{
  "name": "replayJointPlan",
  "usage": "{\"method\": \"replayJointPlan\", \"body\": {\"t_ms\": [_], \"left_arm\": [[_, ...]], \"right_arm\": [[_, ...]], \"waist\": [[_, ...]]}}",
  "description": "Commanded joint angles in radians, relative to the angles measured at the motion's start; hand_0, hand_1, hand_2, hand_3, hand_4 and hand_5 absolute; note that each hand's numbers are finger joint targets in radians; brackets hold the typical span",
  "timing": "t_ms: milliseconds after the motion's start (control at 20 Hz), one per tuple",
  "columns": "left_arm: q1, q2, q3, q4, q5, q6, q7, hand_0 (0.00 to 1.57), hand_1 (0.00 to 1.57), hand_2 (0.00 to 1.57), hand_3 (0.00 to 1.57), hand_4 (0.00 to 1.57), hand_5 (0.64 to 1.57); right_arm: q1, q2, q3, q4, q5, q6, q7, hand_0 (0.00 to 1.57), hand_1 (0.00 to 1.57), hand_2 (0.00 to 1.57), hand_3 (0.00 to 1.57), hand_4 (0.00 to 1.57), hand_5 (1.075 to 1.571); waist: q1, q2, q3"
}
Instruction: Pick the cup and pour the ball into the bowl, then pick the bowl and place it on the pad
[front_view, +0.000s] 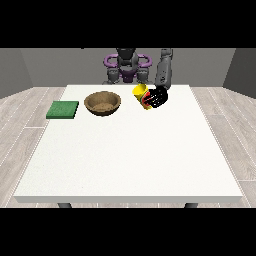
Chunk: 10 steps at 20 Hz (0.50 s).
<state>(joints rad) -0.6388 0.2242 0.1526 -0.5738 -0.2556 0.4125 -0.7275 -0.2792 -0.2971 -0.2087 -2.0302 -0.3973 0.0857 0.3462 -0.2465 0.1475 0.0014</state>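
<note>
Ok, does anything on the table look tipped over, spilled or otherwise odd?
Only the yellow cup: it is tilted toward the bowl, held by the hand at the view's right. No spill shows; the green pad lies flat.

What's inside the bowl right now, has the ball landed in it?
The bowl shows only its brown inside; no ball is visible there. The yellow cup is tilted in the hand at the view's right; that hand partly covers it, so its contents cannot be seen.

One yellow cup (140, 93), one wooden bowl (103, 103), one green pad (63, 109), one table (130, 160).
</note>
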Motion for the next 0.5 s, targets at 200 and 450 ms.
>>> {"method": "replayJointPlan", "body": {"t_ms": [200,450], "left_arm": [[-0.171,0.018,-0.148,0.070,-0.269,0.274,0.312,1.43,1.43,1.57,1.57,1.01,1.558],[-0.226,-0.029,-0.180,0.097,-0.335,0.306,0.417,1.43,1.43,1.57,1.57,1.01,1.558]], "right_arm": [[-0.052,-0.019,0.000,0.085,-0.016,0.037,-0.011,0.00,0.00,0.00,0.00,0.28,1.560],[0.003,0.021,0.009,0.078,0.017,0.047,-0.082,0.00,0.00,0.00,0.00,0.33,1.564]], "waist": [[-0.028,-0.009,0.0002],[-0.032,-0.004,-0.0010]]}}
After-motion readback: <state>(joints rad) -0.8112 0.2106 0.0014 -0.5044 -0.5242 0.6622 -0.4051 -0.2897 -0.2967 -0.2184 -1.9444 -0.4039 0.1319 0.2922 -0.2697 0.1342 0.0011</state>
